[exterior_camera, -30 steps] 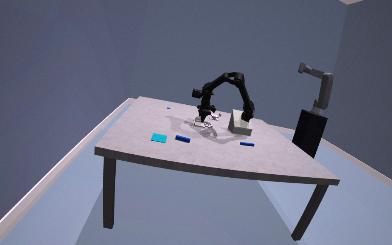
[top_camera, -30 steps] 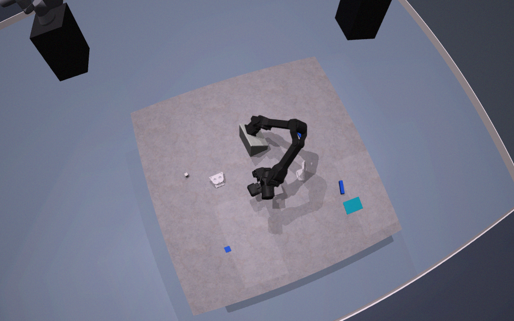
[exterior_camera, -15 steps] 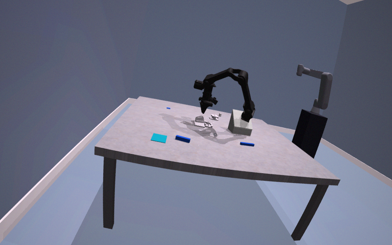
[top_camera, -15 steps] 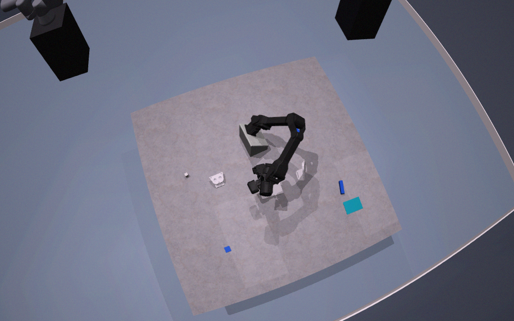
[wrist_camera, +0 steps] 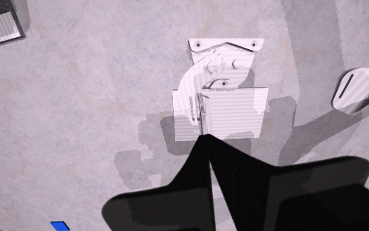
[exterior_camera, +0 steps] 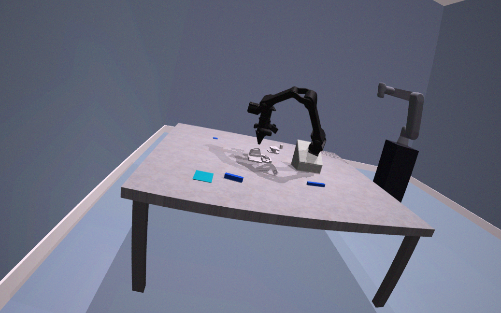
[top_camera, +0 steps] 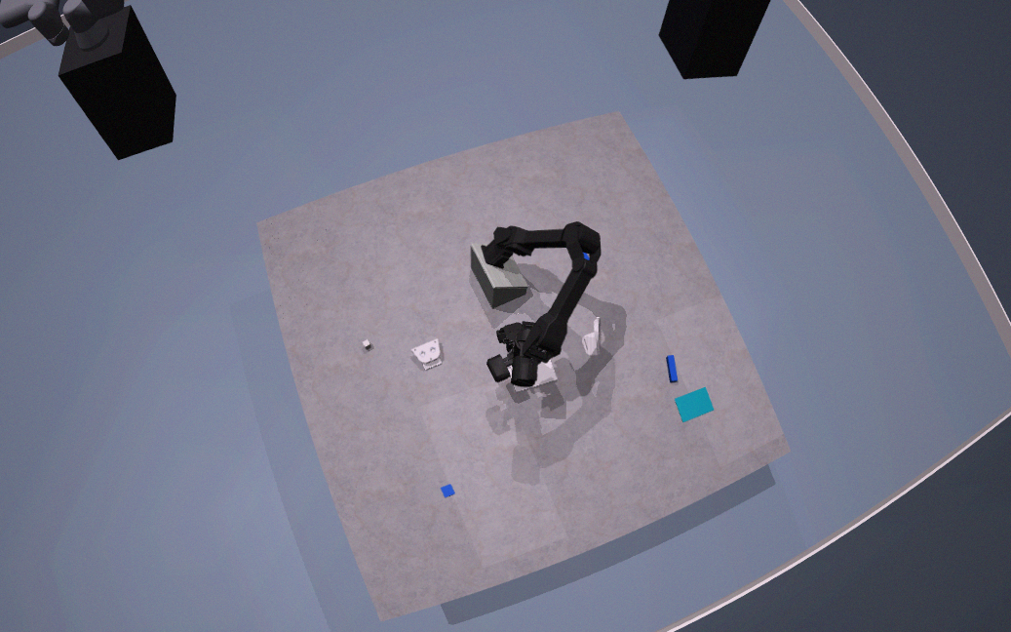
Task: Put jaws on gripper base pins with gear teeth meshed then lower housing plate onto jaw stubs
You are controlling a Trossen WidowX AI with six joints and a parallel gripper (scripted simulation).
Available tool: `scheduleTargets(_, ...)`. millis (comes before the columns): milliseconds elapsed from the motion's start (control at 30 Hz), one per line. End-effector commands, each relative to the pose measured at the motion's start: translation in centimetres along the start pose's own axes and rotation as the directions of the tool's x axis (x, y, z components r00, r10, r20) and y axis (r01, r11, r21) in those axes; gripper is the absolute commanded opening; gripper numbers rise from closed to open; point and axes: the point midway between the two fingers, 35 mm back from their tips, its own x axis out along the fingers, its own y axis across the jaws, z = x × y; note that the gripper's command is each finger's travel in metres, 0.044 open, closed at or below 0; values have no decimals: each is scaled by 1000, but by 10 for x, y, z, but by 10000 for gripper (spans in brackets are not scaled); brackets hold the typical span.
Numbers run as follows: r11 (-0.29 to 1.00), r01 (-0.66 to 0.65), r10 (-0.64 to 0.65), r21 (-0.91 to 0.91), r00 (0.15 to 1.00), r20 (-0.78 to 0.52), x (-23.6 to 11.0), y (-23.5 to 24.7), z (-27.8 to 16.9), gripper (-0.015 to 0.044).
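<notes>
My gripper (exterior_camera: 259, 142) (wrist_camera: 204, 139) is shut and empty, its tips above the near edge of the white gripper base (wrist_camera: 237, 110) (top_camera: 545, 373) (exterior_camera: 253, 158). One white jaw (wrist_camera: 189, 85) lies over the left pin of the base and reaches down across it; whether it is fully seated I cannot tell. The right pin (wrist_camera: 236, 64) is bare. The other jaw (wrist_camera: 360, 85) (top_camera: 590, 340) lies on the table, to the right of the base in the wrist view. The housing plate (top_camera: 427, 352) (exterior_camera: 274, 149) (wrist_camera: 2, 33) lies apart on the other side. In the top view the arm hides my fingertips and part of the base.
The arm stands on a grey block (top_camera: 509, 296) (exterior_camera: 307, 162). A small white cylinder (top_camera: 366, 344) (exterior_camera: 281, 146) is beyond the housing plate. A teal square (top_camera: 694, 405) (exterior_camera: 203, 176) and a blue bar (top_camera: 672, 369) (exterior_camera: 233, 177) lie together. A blue piece (top_camera: 447, 490) (wrist_camera: 60, 225) lies apart.
</notes>
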Motion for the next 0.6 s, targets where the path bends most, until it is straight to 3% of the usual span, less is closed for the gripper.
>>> scheduleTargets(0,1000,-4,4,-14,1000,2,0,-2,-1,0)
scheduleTargets(567,931,-31,40,-365,999,17,-2,-24,-6,0)
